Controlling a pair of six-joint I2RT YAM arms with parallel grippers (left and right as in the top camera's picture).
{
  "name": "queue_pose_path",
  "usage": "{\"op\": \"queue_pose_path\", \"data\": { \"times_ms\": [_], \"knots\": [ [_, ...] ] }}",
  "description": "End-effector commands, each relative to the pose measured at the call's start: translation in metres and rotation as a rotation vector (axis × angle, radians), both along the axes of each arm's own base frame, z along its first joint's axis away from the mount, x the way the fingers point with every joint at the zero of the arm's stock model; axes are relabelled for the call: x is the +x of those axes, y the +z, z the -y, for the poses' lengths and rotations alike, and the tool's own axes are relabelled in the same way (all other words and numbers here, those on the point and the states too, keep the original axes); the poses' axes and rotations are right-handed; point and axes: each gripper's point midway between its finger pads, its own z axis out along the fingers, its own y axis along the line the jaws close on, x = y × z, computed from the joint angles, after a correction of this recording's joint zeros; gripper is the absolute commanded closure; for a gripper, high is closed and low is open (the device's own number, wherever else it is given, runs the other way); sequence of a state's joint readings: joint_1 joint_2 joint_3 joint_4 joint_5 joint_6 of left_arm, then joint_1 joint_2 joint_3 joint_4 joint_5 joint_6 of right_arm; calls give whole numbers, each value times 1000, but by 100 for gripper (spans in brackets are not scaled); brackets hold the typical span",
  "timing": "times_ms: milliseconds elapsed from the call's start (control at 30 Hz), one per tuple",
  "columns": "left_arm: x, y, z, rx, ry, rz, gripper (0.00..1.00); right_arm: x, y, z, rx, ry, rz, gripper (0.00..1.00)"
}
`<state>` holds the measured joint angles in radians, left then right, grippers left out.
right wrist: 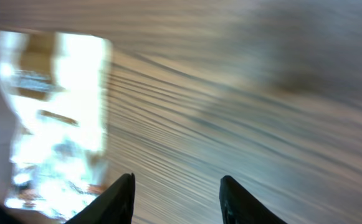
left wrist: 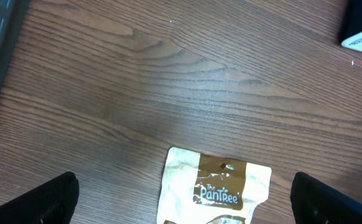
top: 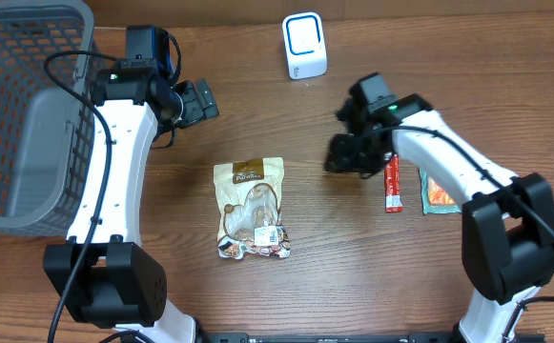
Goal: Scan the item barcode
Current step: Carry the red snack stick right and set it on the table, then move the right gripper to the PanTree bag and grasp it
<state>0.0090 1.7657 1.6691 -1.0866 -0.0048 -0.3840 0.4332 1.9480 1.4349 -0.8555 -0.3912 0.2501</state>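
The snack pouch [top: 250,210] lies flat on the bench [top: 353,286], about in the middle, with its brown printed top pointing away from the robot and a small white label near its lower end. The white scanner [top: 304,46] stands well beyond the pouch and a little to the right of it.

The left pincer [top: 198,102] hangs beyond the pouch and to its left. It is wide open and holds nothing. In the left wrist view its dark fingers [left wrist: 53,199] show in the two bottom corners, with the top of the pouch between them lower down.

The right pincer [top: 345,152] is to the right of the pouch, near it but apart. Its fingers [right wrist: 121,199] stand partly open with only bare wood between them. That view is blurred.

A red stick packet [top: 392,184] and an orange packet [top: 437,195] lie further right of the pouch. A grey basket [top: 19,114] stands far to its left.
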Motion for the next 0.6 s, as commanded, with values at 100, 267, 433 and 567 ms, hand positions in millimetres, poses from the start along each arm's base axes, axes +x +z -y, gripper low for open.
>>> {"op": "queue_pose_path", "data": {
  "times_ms": [100,267,433,567],
  "knots": [
    [1,13,-3,14,-14,33,0,-18,12,-75,127,79,71,55],
    [1,13,-3,14,-14,33,0,-30,16,-126,87,161,253,55],
    [1,13,-3,14,-14,33,0,-43,17,-162,-10,195,446,55],
    [1,13,-3,14,-14,33,0,-57,10,-182,-36,223,509,55]
  ]
}}
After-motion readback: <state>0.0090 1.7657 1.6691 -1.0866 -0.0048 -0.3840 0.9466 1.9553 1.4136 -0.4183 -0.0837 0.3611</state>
